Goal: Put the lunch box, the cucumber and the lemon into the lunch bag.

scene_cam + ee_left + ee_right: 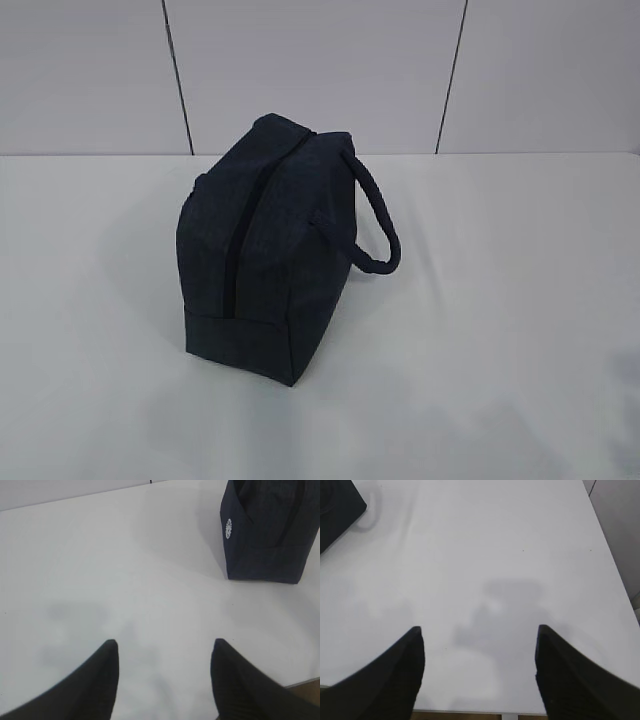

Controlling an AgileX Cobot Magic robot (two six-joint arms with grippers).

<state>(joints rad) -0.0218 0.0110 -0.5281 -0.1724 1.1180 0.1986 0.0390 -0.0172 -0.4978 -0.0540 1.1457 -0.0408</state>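
Observation:
The dark navy lunch bag [258,250] stands on the white table with its top zipper closed and its looped handle [376,222] hanging to the right. Its end with a small white logo shows at the top right of the left wrist view [265,535], and a corner shows at the top left of the right wrist view [337,510]. The lunch box, cucumber and lemon are out of view. My left gripper [164,647] is open and empty above bare table, short of the bag. My right gripper [479,632] is open and empty over bare table. Neither gripper shows in the exterior view.
The white table [500,330] spreads around the bag. Its near edge shows at the bottom of the right wrist view [485,712] and its right edge at the upper right [610,545]. A grey panelled wall [320,70] stands behind.

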